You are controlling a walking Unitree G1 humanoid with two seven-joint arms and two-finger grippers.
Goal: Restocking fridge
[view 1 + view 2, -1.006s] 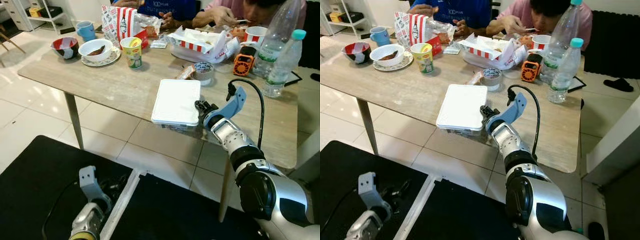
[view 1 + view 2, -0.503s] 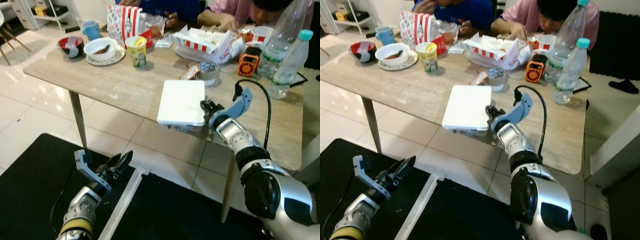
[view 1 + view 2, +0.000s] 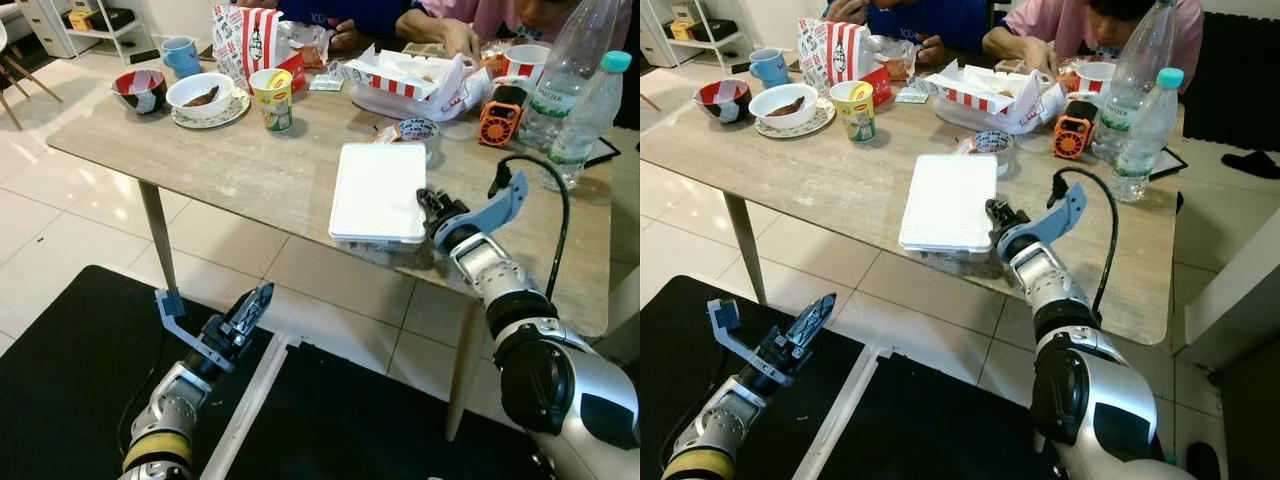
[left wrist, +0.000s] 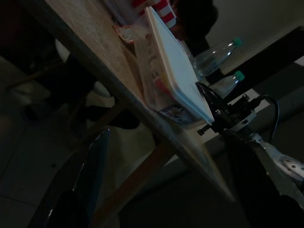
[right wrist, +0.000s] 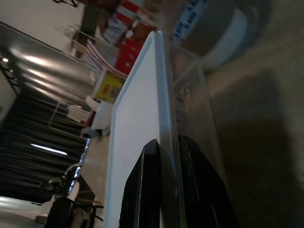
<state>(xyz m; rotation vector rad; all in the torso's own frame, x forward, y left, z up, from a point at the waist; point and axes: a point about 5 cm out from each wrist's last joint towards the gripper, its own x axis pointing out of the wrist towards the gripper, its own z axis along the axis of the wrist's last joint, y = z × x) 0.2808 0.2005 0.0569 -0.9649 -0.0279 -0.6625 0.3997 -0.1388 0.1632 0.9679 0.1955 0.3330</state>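
So we've got the box [image 3: 379, 192], a clear tub with a flat white lid, sitting at the near edge of the counter [image 3: 230, 165], even poking out a bit past it. That overhang is probably why our right gripper [image 3: 432, 207] comes in from the side: the lid rim is easy to reach there without hitting the tape roll [image 3: 415, 130] just behind the box.

The right jaws are pinched nearly closed on the lid's edge, one finger above it and one below. The head views only show the gripper butted against the box's right side. The right wrist view is what settles it, with the lid rim [image 5: 160, 118] running straight between the two black fingers [image 5: 142, 190]. It also shows the tub wall is see-through, which you'd hardly guess from above.

Our left gripper [image 3: 252, 305] is about level with the counter top and over the black mat [image 3: 60, 370], holding nothing, jaws wide open. Looks like it's staged to support the box, but that's our guess. Its wrist view is dark but gives the box from the side and slightly above, sticking out over the edge.

The bottles [image 3: 572, 110] and food wrappers further back aren't in the way.
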